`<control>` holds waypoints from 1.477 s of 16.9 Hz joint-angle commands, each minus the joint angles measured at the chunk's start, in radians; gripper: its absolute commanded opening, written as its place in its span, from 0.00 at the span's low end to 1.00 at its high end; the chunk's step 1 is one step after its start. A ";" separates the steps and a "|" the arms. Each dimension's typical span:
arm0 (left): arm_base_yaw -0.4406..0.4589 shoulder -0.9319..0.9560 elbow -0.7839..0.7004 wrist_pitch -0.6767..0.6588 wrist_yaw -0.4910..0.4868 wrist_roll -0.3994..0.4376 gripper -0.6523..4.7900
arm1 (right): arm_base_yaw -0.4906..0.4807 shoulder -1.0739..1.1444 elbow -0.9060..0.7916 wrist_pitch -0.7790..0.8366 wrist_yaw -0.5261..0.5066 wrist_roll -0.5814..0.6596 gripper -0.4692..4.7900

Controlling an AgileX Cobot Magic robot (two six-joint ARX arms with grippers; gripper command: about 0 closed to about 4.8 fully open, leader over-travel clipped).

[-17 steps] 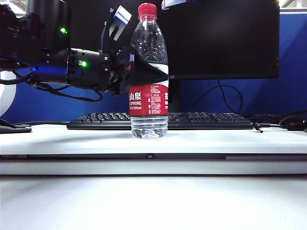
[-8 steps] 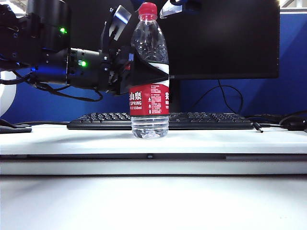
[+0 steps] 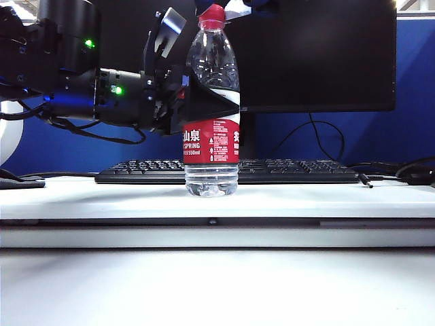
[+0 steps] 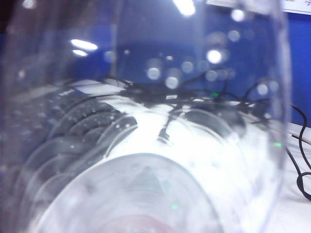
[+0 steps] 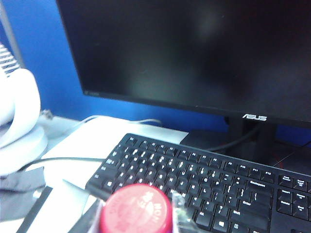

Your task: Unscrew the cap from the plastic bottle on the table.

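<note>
The plastic bottle (image 3: 211,109), upright on the table (image 3: 102,197), is being held mid-body by the left gripper (image 3: 197,102). The right gripper (image 3: 219,9), lowered since a second ago, is being narrowed around the cap (image 3: 211,15); contact cannot be confirmed, so unscrewing is apparently about to be started.

The clear plastic bottle (image 3: 212,102) stands upright on the white table (image 3: 306,200), red cap (image 3: 211,16) on.

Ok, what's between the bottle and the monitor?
The black keyboard lies between the bottle and the monitor, clearest in the right wrist view.
</note>
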 commanded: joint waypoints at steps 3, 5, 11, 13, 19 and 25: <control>-0.001 -0.001 0.006 0.010 0.010 -0.004 0.59 | -0.091 -0.037 0.005 -0.154 -0.309 -0.003 0.34; -0.001 -0.001 0.006 0.011 0.029 -0.004 0.59 | -0.149 -0.047 0.005 -0.194 -0.440 -0.003 0.29; -0.001 -0.001 0.006 0.010 0.032 -0.005 0.59 | -0.366 -0.047 0.005 -0.295 -1.012 -0.055 0.29; -0.001 -0.001 0.006 0.011 0.048 -0.004 0.59 | -0.388 -0.047 0.005 -0.310 -1.104 -0.088 0.29; -0.001 -0.001 0.006 0.011 0.051 -0.004 0.59 | -0.388 -0.047 0.005 -0.309 -1.077 -0.149 0.31; -0.001 -0.001 0.006 0.011 0.043 -0.004 0.59 | -0.383 -0.105 0.005 -0.301 -0.884 -0.068 0.61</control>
